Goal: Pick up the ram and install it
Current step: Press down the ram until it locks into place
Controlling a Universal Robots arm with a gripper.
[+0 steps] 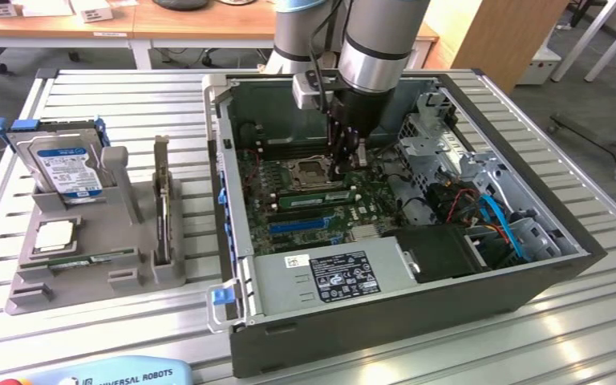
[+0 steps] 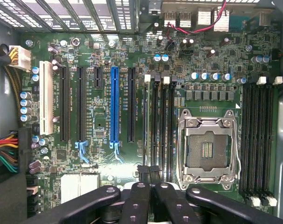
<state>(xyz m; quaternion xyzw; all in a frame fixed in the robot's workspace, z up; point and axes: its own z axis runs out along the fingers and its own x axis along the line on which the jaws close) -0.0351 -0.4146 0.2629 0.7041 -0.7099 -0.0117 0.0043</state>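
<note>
The ram [image 1: 310, 195] is a thin green stick standing on edge in a memory slot beside the processor socket [image 1: 305, 170], inside the open computer case [image 1: 394, 265]. My gripper [image 1: 342, 164] reaches down into the case just above the stick's end on the exterior view's right. In the wrist view the two black fingertips [image 2: 144, 173] are pressed together, so the gripper [image 2: 149, 171] is shut with nothing between them. It hangs over the dark memory slots [image 2: 160, 126] next to the open socket [image 2: 208, 149]. I cannot tell whether the fingertips touch the ram.
A grey parts tray [image 1: 30, 298] at the exterior view's left holds a hard drive [image 1: 67, 168], a silver processor [image 1: 54, 234] and a dark expansion card [image 1: 161, 210]. Drive cages, cables [image 1: 496, 220] and the power supply [image 1: 335, 277] crowd the case. More slots [image 2: 258, 135] flank the socket.
</note>
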